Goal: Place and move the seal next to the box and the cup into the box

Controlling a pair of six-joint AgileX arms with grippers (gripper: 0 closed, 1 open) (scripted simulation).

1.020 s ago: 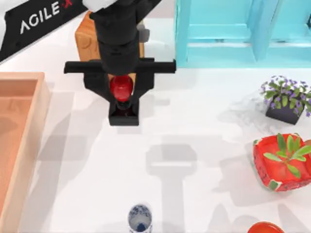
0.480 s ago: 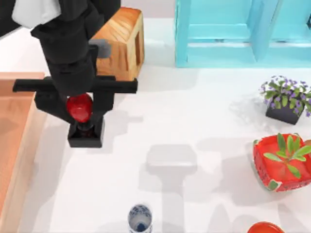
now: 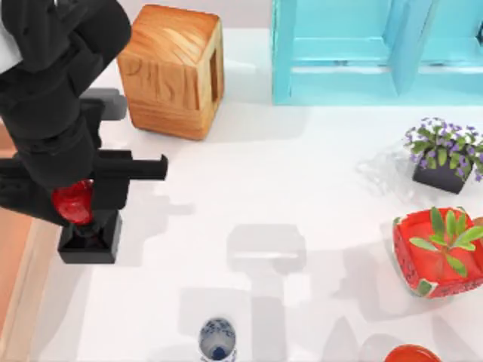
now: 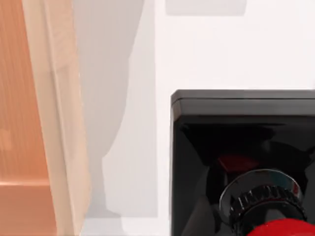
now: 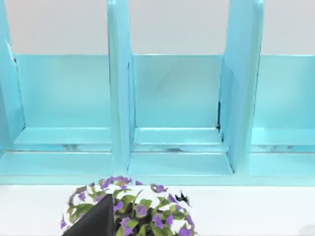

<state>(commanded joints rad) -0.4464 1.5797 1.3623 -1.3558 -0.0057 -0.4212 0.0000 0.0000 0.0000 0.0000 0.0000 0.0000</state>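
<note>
One glossy red-knobbed seal (image 3: 79,219), square black base, clamped in left gripper (image 3: 75,205) fingers beside pale-wood box (image 4: 59,123).

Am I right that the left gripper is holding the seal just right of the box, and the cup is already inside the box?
Not quite. The left gripper does hold the seal just right of the box, but the top view shows the cup standing on the table, outside the box.

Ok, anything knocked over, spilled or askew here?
Nothing stands out. The left gripper holds the seal upright beside the box; the cup stands upright.
</note>
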